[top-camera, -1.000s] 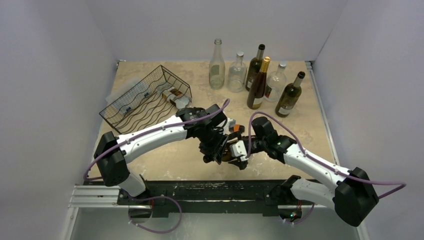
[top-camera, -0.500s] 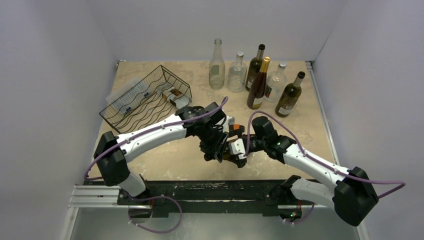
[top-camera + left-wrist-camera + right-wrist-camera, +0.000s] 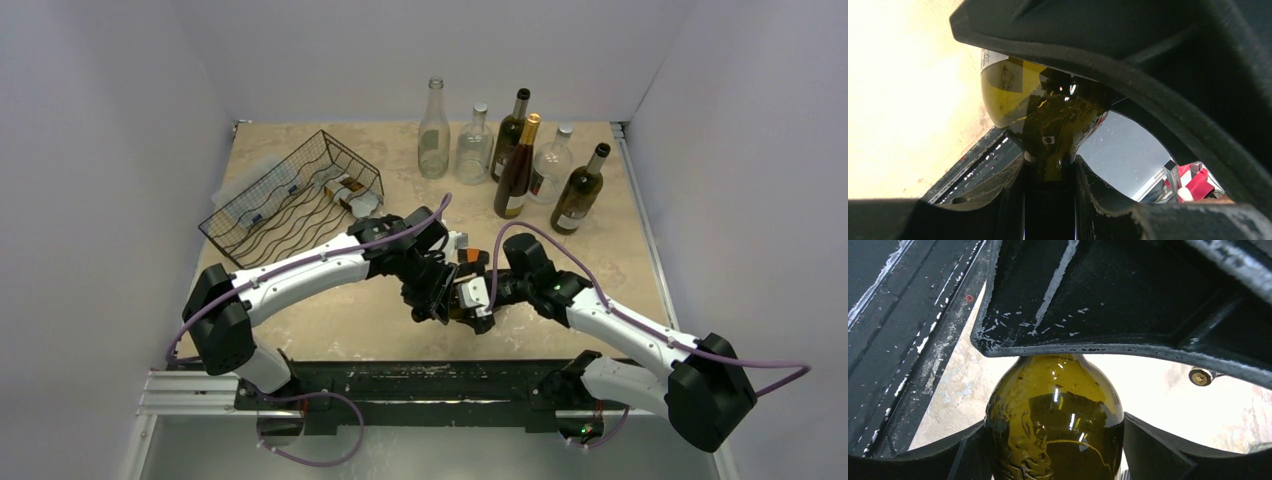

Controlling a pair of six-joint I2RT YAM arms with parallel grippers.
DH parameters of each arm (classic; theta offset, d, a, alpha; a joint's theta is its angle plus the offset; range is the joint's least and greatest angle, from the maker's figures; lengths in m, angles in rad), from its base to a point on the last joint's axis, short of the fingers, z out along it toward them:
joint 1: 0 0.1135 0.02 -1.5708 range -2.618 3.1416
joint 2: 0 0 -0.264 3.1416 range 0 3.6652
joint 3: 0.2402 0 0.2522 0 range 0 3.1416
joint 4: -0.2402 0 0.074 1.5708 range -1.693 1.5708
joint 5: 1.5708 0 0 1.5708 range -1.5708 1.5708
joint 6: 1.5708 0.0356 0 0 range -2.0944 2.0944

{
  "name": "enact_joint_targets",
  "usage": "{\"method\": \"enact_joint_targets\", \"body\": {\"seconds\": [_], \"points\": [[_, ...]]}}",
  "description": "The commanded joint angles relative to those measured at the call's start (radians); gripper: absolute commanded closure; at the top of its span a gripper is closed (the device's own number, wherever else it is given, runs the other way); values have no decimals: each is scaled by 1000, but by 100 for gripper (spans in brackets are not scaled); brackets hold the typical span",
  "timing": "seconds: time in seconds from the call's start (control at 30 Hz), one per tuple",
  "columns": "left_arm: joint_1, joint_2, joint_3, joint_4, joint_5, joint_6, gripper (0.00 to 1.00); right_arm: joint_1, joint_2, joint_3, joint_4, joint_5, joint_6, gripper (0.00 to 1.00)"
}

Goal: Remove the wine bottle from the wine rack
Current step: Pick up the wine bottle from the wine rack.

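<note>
**Bottle off the rack, held between two grippers at lower centre**

Nearest, just above the arm bases in the lower middle of the top view, the two arms meet over the table (image 3: 345,325). The bottle (image 3: 1055,410) is between them, well apart from the rack and mostly hidden by both grippers from above. It hangs above the table.

The left gripper (image 3: 1048,197) is clenched on the neck. In its wrist view the fingers pinch the narrow glass just below the olive shoulder. The right gripper (image 3: 1053,445) has its fingers either side of the wide body, close against the glass. Whether they are pressing yet cannot be told.

The dark olive glass is stiff and glossy, so it is likely slippery under the pads and will break if dropped. Whether it is full, and so heavy, does not show. A hold on the neck alone would probably let the body swing. The body is the better place to carry the weight, with the neck grip steadying it.

Farther off, in the upper left of the top view, the rack (image 3: 290,195) sits at an angle, and something labelled lies in it, too small to make out. At the back, upper centre, six bottles (image 3: 517,170) stand upright.
</note>
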Motion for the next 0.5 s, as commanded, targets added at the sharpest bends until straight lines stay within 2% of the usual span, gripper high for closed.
{"method": "enact_joint_targets", "body": {"seconds": [0.0, 0.1, 0.23, 0.37, 0.47], "points": [[-2, -51, 1, 136, 111, -30, 95, -3, 2, 8, 39, 8, -9, 17], [-1, -57, -11, 150, 115, -37, 93, -4, 4, 27, 31, 5, 12, 31], [0, -77, -41, 180, 122, -49, 88, -21, -2, 44, 21, -11, 34, 64], [2, -109, -89, 227, 124, -69, 77, -48, -21, 48, 19, -42, 49, 76], [9, -148, -137, 274, 118, -89, 65, -69, -34, 50, 15, -68, 57, 79]]}}
